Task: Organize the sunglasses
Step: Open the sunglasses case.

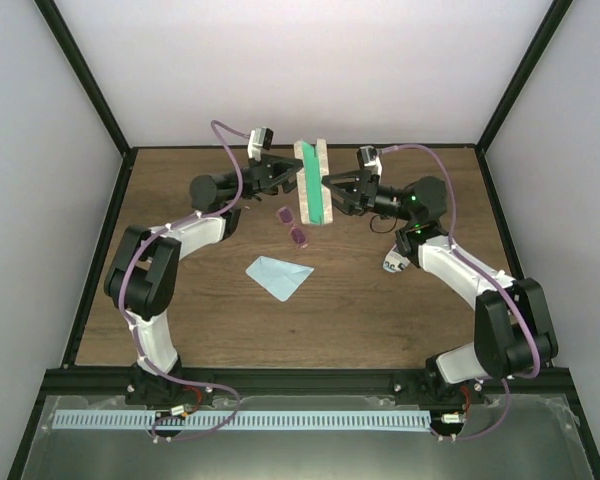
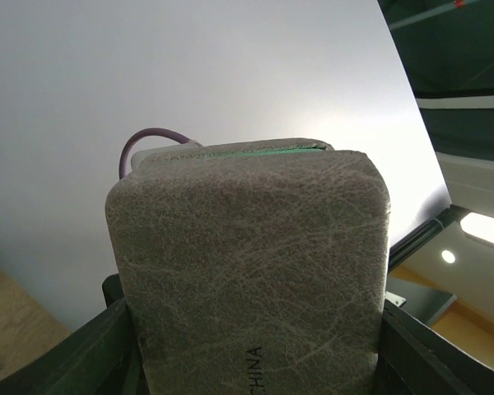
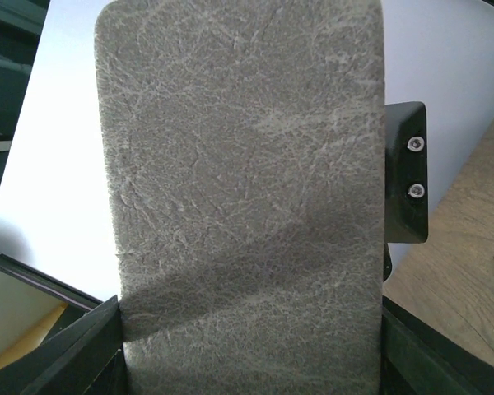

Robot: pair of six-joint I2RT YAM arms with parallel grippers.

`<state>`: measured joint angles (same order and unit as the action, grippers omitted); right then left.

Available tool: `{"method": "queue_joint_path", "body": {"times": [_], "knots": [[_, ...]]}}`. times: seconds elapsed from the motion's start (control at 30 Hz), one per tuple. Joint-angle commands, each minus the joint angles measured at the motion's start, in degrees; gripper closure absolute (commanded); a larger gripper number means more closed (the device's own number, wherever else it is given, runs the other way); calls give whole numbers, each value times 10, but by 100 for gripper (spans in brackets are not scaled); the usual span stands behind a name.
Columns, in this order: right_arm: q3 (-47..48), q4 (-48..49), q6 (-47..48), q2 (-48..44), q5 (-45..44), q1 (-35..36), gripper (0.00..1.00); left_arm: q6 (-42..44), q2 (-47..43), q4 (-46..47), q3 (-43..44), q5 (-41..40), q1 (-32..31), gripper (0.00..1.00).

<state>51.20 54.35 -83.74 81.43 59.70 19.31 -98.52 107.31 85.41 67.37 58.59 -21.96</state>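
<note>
Left gripper (image 1: 283, 176) clamps one side of the raised grey case (image 1: 313, 182); its open top shows green lining, and the shell reads "CHINA". Right gripper (image 1: 340, 188) clamps the other side. Purple-lensed sunglasses (image 1: 293, 228) lie on the table (image 1: 380, 300) just below, apart from both grippers. A blue cloth (image 1: 279, 276) lies nearer.

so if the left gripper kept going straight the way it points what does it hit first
The left gripper is up against the grey case, which it grips itself, so there is no free way ahead. Behind the case the right gripper faces it, gripping the same case.
</note>
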Motion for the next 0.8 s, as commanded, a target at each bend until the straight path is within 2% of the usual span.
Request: {"method": "queue_joint_path", "body": {"times": [0.0, 0.17, 0.37, 0.63, 0.77], "knots": [[34, 157, -4, -82, 8, 7, 60, 42, 40, -22, -29, -24, 29, 50], [37, 182, -23, -85, 8, 6, 61, 24, 56, 4, -25, -28, 29, 50], [29, 224, -53, -89, -17, 7, 64, -46, 90, 95, 7, -46, 29, 50], [12, 216, -38, -112, -38, 4, 64, -111, 118, 160, 40, -76, 30, 50], [4, 222, -38, -125, -49, -3, 64, -112, 115, 160, 34, -80, 36, 50]]}}
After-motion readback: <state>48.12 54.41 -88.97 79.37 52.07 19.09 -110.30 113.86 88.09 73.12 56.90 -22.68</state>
